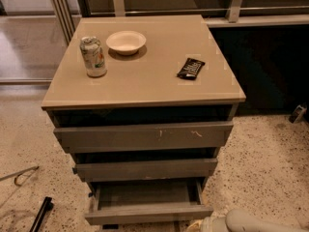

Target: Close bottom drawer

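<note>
The bottom drawer point(147, 211) is the lowest of the grey cabinet's three drawers. It stands pulled out, and its shallow grey box is open to view and empty. Its plain flat front faces me near the bottom edge of the view. My gripper point(200, 224) is at the bottom edge, just right of the drawer front's right end, low near the floor. The white arm point(251, 221) behind it runs off to the right. The middle drawer point(145, 169) and the scratched top drawer point(145, 137) sit slightly out from the cabinet.
On the cabinet top point(145, 81) stand a drink can point(93, 57), a white bowl point(126, 42) and a dark snack bar point(190, 68). The floor is speckled; a black tool point(41, 212) and a wire point(19, 176) lie at the left. A dark wall panel is at the right.
</note>
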